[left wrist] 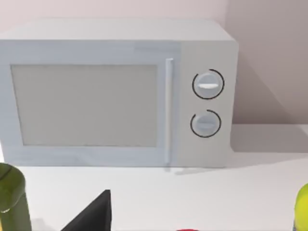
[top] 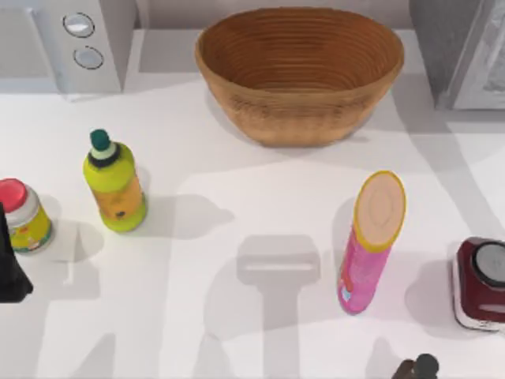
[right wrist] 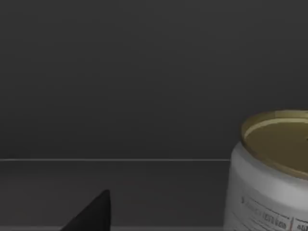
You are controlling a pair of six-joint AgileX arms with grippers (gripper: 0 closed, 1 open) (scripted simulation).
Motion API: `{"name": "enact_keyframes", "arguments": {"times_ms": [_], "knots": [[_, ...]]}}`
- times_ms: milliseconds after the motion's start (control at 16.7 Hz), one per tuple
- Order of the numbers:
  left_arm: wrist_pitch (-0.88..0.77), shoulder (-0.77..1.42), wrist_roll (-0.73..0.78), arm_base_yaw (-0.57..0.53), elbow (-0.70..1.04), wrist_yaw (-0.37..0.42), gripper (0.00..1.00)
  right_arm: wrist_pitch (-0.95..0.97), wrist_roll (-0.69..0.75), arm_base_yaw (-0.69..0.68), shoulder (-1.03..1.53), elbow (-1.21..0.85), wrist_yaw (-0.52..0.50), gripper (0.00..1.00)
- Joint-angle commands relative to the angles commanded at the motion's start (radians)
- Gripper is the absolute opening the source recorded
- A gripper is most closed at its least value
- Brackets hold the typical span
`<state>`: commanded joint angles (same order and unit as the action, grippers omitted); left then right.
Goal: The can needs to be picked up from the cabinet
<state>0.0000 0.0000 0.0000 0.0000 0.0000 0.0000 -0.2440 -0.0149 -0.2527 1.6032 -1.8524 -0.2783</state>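
can (right wrist: 269, 173) — seen upright on a dark shelf, ungripped | left gripper (top: 12, 268) — parked at table's left edge, opening cannot be told

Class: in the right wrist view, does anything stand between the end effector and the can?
Nothing visible does. The can stands upright on the dark cabinet floor, with only bare floor showing beside it. A dark tip of the right end effector's finger shows near the camera.

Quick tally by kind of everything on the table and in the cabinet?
Bottles: 2, green-capped yellow-green bottle, dark green bottle
Jars: 2, red-lidded jar, dark red jar
Tubes: 1, pink tube
Baskets: 1, woven basket
Microwaves: 1
Cans: 1, gold-topped white can
Total: at least 8
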Motion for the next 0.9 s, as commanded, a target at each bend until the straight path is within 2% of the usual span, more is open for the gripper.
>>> {"name": "enact_keyframes", "arguments": {"times_ms": [300, 900], "knots": [[0.000, 0.000, 0.000, 0.000, 0.000, 0.000, 1.00, 0.001, 0.000, 0.004, 0.012, -0.011, 0.003, 1.00], [0.000, 0.000, 0.000, 0.000, 0.000, 0.000, 1.00, 0.001, 0.000, 0.004, 0.012, -0.011, 0.003, 0.25]]}}
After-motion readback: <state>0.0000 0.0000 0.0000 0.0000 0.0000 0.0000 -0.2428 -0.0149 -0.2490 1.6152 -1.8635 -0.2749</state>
